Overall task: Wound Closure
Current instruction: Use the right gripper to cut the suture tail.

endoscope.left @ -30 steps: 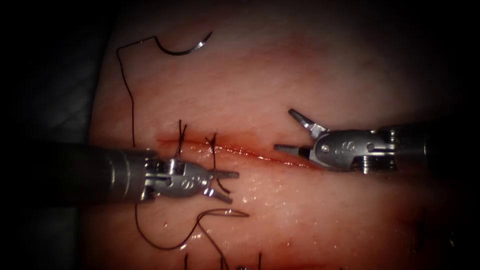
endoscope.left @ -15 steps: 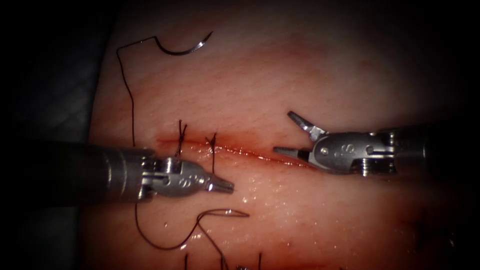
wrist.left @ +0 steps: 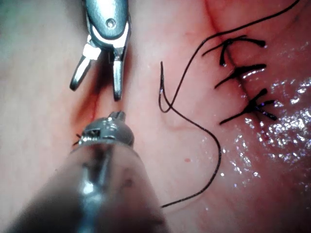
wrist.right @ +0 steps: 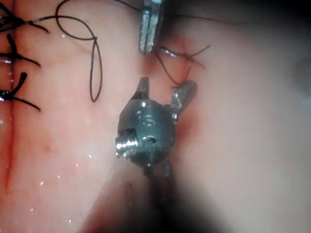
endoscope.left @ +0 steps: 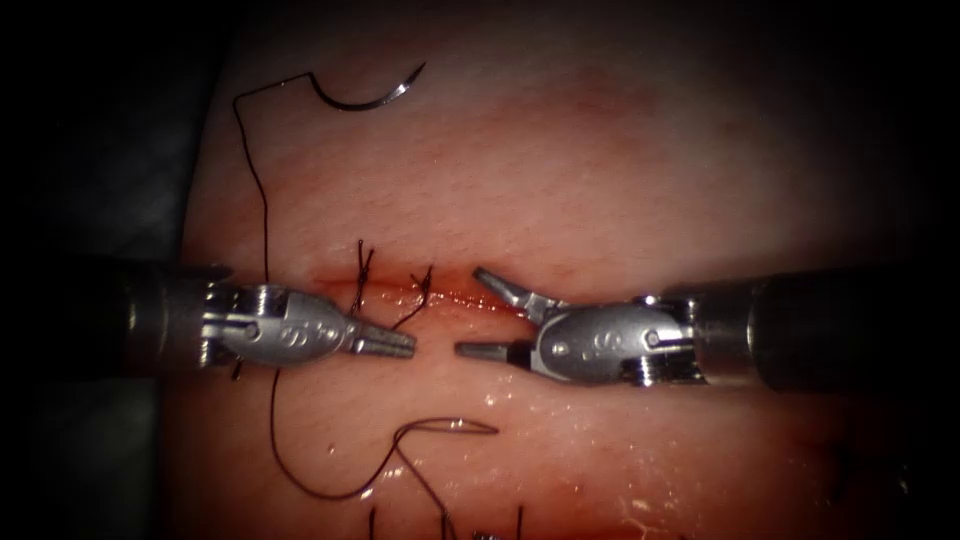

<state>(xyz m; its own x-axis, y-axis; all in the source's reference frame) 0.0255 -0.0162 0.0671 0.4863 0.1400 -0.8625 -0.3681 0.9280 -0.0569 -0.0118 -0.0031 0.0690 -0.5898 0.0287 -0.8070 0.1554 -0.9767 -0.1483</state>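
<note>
Endoscope: right gripper [endoscope.left: 478,312] agape, empty.

Glossy wet tissue [endoscope.left: 620,150]; shiny metal needle [endoscope.left: 365,100].

Dim grey drape [endoscope.left: 120,190] in darkness, bright central light.

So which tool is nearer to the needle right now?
Left. The left tool sits below the needle, which lies free on the tissue; the right tool is below and farther right.
</note>
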